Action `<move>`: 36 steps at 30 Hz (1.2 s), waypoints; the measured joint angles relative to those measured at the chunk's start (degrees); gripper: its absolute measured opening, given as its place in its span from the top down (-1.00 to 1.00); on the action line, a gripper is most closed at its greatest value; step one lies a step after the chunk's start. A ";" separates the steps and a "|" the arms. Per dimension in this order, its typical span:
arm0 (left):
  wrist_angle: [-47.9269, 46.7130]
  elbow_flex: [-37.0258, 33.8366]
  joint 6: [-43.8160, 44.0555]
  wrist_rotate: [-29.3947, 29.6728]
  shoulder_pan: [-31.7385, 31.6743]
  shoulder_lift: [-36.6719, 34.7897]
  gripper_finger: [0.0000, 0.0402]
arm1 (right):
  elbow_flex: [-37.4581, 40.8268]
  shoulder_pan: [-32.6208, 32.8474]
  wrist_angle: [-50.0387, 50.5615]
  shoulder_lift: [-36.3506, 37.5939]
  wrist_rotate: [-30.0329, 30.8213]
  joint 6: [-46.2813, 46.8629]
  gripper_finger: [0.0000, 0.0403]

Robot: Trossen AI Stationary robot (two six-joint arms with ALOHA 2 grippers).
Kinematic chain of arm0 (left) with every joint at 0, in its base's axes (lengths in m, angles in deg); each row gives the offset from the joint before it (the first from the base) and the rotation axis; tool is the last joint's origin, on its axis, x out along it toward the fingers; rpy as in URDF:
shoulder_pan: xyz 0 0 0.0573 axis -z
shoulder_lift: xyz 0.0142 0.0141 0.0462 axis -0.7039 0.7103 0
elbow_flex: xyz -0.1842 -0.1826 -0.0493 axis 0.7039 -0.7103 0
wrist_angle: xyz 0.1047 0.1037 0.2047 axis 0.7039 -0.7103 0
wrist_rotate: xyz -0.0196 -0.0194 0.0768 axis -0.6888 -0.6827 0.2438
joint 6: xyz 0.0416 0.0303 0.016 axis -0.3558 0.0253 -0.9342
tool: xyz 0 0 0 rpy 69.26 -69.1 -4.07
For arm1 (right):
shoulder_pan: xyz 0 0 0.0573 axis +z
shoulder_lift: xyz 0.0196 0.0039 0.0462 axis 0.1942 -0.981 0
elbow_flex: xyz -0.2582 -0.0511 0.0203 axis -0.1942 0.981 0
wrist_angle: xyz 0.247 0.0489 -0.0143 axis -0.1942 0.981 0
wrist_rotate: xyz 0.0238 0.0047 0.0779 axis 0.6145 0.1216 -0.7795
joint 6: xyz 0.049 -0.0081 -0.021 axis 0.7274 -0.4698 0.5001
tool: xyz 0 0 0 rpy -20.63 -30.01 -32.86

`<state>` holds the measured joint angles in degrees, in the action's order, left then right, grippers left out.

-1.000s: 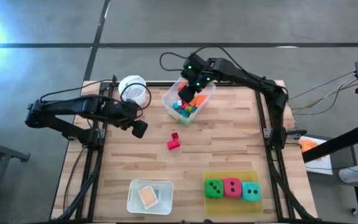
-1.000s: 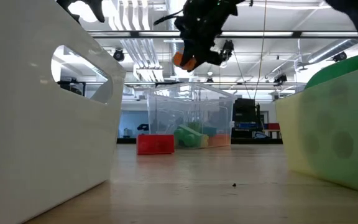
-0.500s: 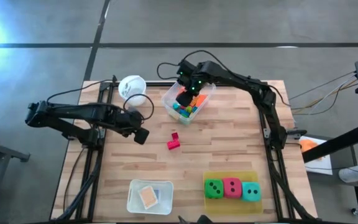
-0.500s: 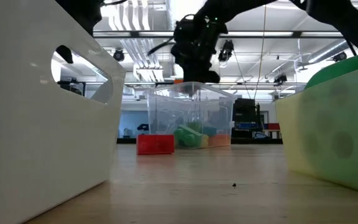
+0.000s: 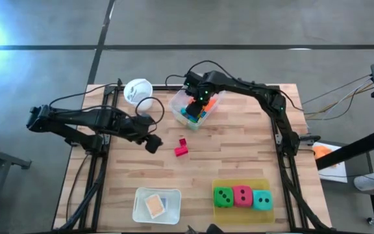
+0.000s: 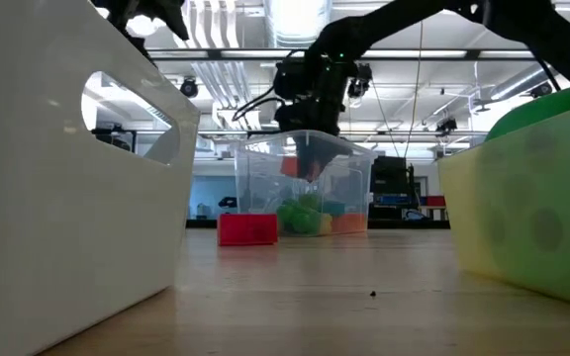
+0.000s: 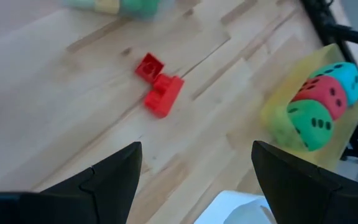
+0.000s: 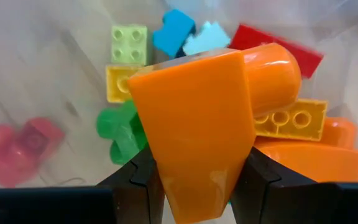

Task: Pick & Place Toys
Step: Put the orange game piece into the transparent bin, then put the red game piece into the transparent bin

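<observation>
Fingers (image 8: 194,180) round orange block (image 8: 197,118) (wrist view only)

Right claw (image 5: 194,104) lower, left claw (image 5: 153,143) nearer red block (image 5: 181,148).

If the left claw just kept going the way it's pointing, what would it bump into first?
Probably the small red plastic blocks on the wooden table: they lie ahead of the open left gripper, between its fingers' line. Depth is uncertain, so it may meet bare table first.

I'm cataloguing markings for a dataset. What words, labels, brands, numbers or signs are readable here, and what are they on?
No words, labels or brand names can be read in any view.
Green die: black pips only, no digits.
Red die: pips only.
Teal die: pips only.
Blocks in the tub: studs, no lettering.
</observation>
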<state>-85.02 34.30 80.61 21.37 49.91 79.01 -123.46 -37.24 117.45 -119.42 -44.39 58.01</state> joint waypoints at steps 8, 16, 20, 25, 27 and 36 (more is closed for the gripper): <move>3.87 0.00 -1.45 0.03 0.15 0.00 -0.52 | 5.70 0.00 -3.93 0.00 -0.28 1.76 0.41; 3.95 0.00 -1.43 0.03 0.15 0.00 -0.52 | 7.93 0.00 -5.36 0.35 -0.80 1.51 0.41; 3.97 0.00 -1.43 0.03 0.15 0.00 -0.52 | 7.99 0.00 -5.60 0.35 -0.78 1.36 0.41; 3.97 0.00 -1.42 0.03 0.15 0.00 -0.52 | 8.01 0.00 -5.65 0.34 -0.74 1.62 0.35; 3.97 0.00 -1.43 0.03 0.15 0.00 -0.52 | 8.08 0.00 -5.74 0.30 -0.80 1.80 0.25; 3.95 0.00 -1.41 0.03 0.15 0.00 -0.52 | 8.23 0.00 -5.58 -0.04 -0.37 1.60 -0.27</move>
<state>-81.06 34.30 79.20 21.40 50.07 79.01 -115.23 -37.24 111.87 -119.46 -44.75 59.60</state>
